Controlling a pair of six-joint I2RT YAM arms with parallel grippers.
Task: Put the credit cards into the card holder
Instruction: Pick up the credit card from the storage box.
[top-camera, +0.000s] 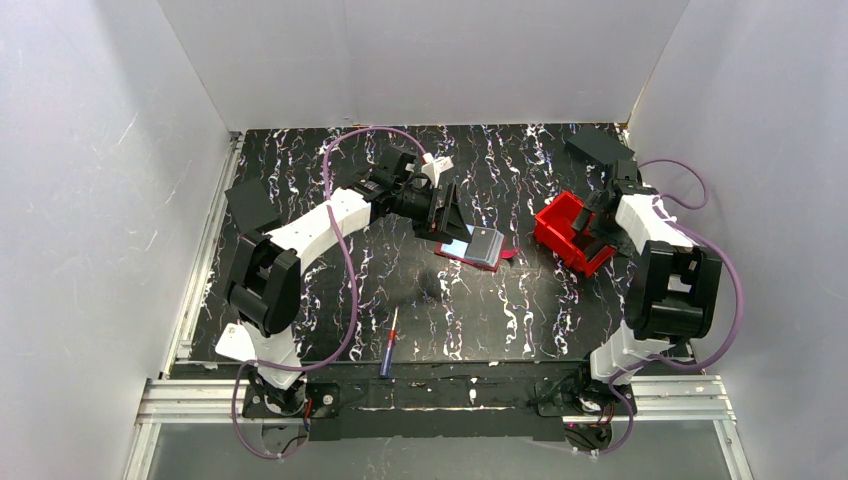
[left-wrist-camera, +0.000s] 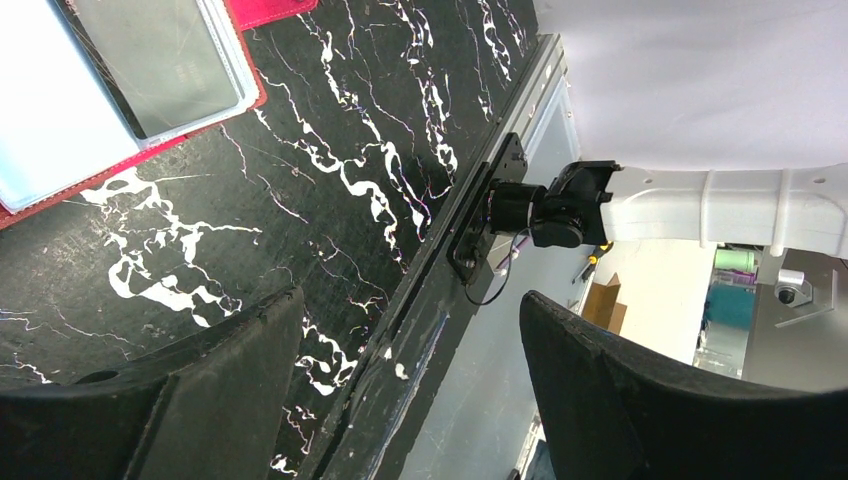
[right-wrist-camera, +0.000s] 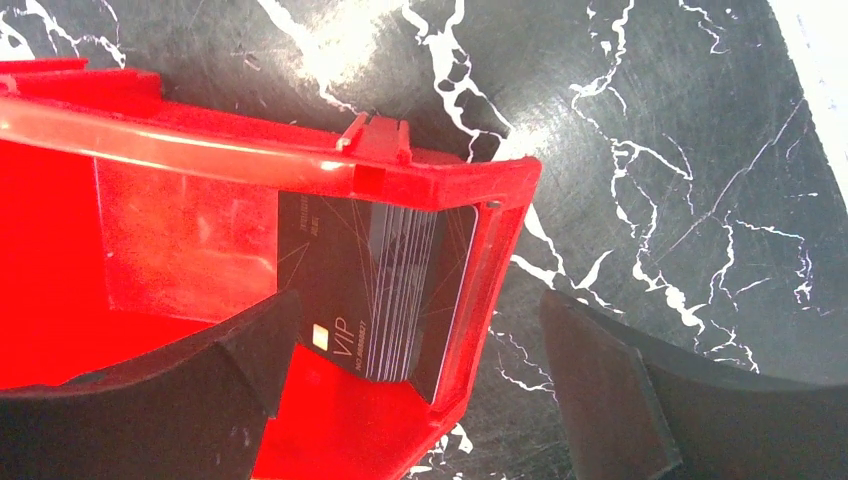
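The card holder (top-camera: 478, 247) lies open on the table's middle, red-edged with grey-blue clear pockets; the left wrist view shows it at the top left (left-wrist-camera: 120, 95), a grey rectangle under one pocket. Just left of it, my left gripper (top-camera: 447, 214) (left-wrist-camera: 410, 345) stands open with nothing between its fingers. Several dark credit cards (right-wrist-camera: 385, 290), the front one marked VIP, stand in a stack against one end wall of a red bin (top-camera: 570, 232). My right gripper (top-camera: 593, 224) (right-wrist-camera: 415, 375) is open, one finger inside the bin beside the stack, the other outside that wall.
The red bin's rim (right-wrist-camera: 250, 150) stands right of the holder. A blue-and-red screwdriver (top-camera: 388, 345) lies near the front edge. Black flat squares rest at the left (top-camera: 252, 205) and back right (top-camera: 598, 145). White walls enclose the table.
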